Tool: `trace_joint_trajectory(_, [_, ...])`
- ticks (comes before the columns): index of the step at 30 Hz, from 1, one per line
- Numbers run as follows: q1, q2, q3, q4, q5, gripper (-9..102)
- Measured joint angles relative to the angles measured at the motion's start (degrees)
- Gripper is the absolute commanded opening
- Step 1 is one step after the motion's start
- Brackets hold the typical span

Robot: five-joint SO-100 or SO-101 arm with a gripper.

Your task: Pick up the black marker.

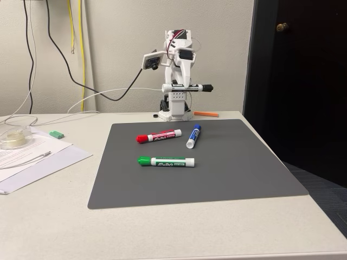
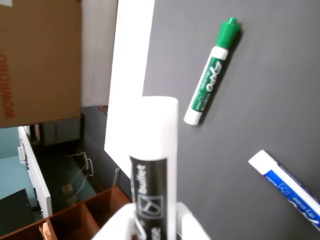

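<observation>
While a red marker (image 1: 158, 136), a blue marker (image 1: 193, 136) and a green marker (image 1: 166, 161) lie apart on the grey mat (image 1: 233, 173) at mid-frame, nothing blocks them. Above, the gripper (image 1: 181, 88) is clamped on the black marker (image 1: 190, 88), white-barrelled, black-labelled, held level.

The fixed view stands low at the table's (image 1: 43, 227) near edge, facing the arm (image 1: 178, 76) at the far edge, with the whole grey mat (image 1: 238, 173) in frame. The wrist view rides the arm, looking down from close above at the mat's (image 2: 260, 100) edge. Both share the green marker (image 1: 166, 161) (image 2: 210, 75) and blue marker (image 1: 193, 136) (image 2: 290, 187).
</observation>
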Motion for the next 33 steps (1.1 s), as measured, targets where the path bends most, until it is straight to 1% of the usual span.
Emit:
trace_joint_trajectory(15, [3.0, 0.1, 1.6, -0.1, 0.5, 0])
trace_joint_trajectory(33, [3.0, 0.5, 4.7, -1.9, 0.5, 0])
